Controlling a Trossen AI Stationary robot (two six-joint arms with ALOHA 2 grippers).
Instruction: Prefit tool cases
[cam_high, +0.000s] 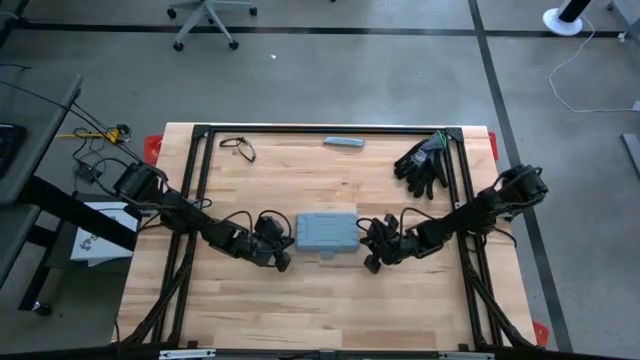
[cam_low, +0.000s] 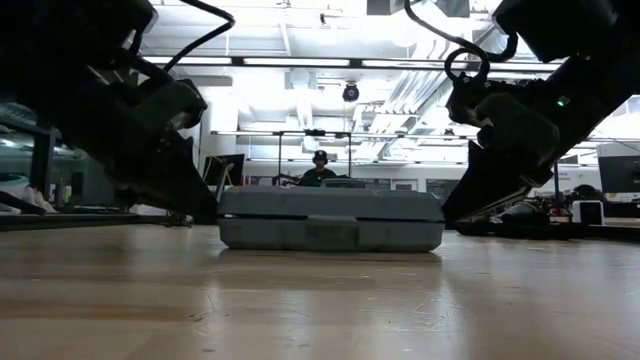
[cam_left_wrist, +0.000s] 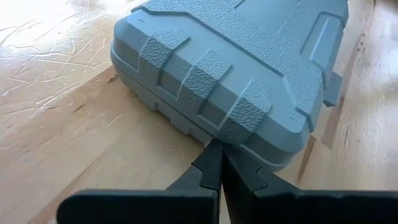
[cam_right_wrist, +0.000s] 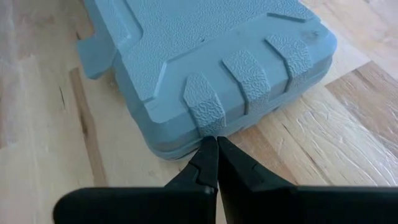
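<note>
The tool case (cam_high: 327, 231) lies flat and closed near the middle of the worktop (cam_high: 300, 310), latch toward the near edge. The left end effector (cam_high: 283, 262) and right end effector (cam_high: 371, 262), both with fingers pressed shut and holding nothing, touch its opposite short ends. Uneven pushing could likely skew or slide it; farther back lie black gloves (cam_high: 424, 164).

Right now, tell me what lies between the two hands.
The closed tool case lies flat between them in the high view: left hand, shut, at one short end, right hand, shut, at the other. Each wrist view shows fingertips at the case's edge.
</note>
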